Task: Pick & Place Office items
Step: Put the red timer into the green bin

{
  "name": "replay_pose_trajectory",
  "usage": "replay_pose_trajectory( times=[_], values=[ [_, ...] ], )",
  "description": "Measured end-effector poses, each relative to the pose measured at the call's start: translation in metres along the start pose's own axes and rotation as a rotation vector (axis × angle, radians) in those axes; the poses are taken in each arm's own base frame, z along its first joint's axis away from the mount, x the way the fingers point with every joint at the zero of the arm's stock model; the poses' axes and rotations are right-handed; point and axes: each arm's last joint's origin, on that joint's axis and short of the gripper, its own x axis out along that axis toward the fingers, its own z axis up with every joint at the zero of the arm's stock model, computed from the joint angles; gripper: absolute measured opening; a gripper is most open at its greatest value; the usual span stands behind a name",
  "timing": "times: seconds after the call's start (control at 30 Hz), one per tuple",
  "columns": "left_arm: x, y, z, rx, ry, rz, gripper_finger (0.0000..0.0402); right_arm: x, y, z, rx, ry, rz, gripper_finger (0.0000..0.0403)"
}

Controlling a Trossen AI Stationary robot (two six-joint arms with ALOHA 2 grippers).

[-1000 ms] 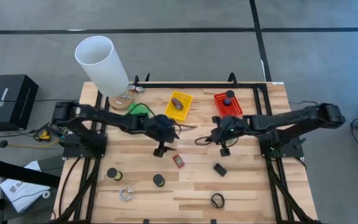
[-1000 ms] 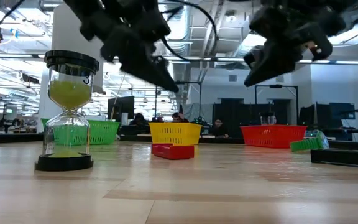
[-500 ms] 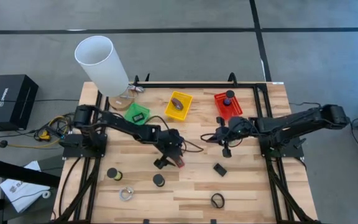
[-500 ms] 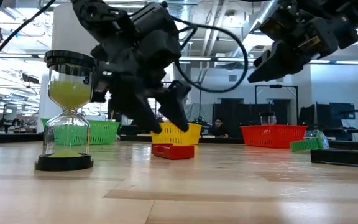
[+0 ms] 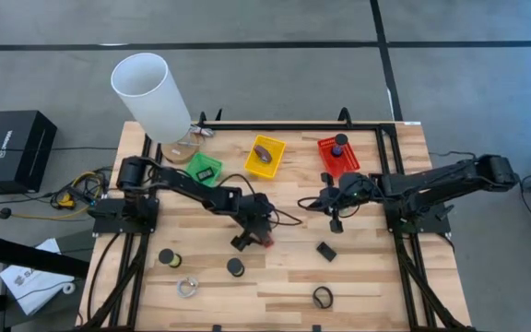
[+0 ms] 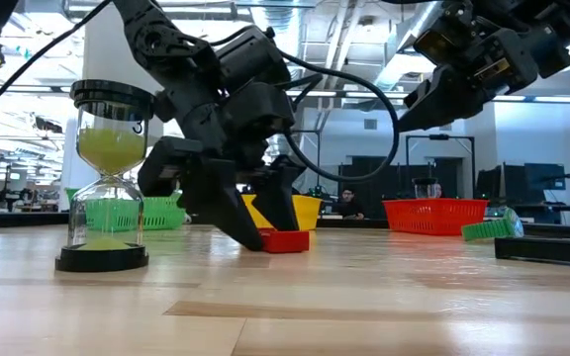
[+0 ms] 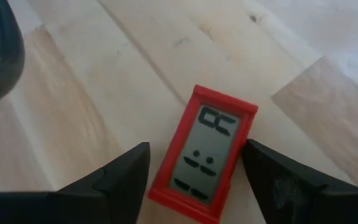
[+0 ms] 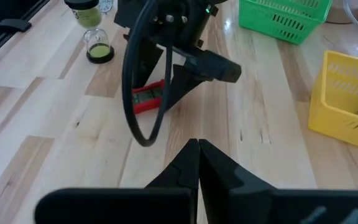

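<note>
A red rectangle with a grey display (image 7: 207,152) lies flat on the table near its middle (image 5: 266,242) (image 6: 285,240). My left gripper (image 5: 252,242) (image 6: 270,233) (image 7: 197,174) is lowered over it, open, one finger close on each long side. My right gripper (image 5: 334,221) (image 6: 404,117) (image 8: 197,148) hovers shut above the table, right of the middle. Toward the near edge stand two hourglasses. A clear ring (image 5: 187,287), a dark clip (image 5: 326,250) and a black ring (image 5: 322,297) lie flat there.
Green (image 5: 203,169), yellow (image 5: 265,155) and red (image 5: 337,155) baskets sit along the far side, the yellow and red ones holding items. A big white cylinder (image 5: 152,97) stands at the far left corner. A black cable loops off my left arm (image 8: 143,93).
My left gripper has moved from the table's middle toward the near edge and gone down, ending with its fingers astride the red rectangle, and the green basket is uncovered. My right gripper has barely moved.
</note>
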Motion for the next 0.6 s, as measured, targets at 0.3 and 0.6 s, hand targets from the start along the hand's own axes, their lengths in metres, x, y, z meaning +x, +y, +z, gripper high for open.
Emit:
replay_pose_trajectory(
  times=[0.3, 0.6],
  values=[
    [-0.0016, 0.0005, -0.0003, -0.005, 0.006, 0.008, 0.0173, 0.0000, 0.0001, -0.0010, 0.001, 0.010, 0.001, 0.0000],
    [-0.0076, 0.0009, 0.0008, -0.056, 0.030, 0.042, 0.0163, 0.0000, 0.0001, -0.0011, 0.001, 0.011, 0.001, 0.0000]
  ],
)
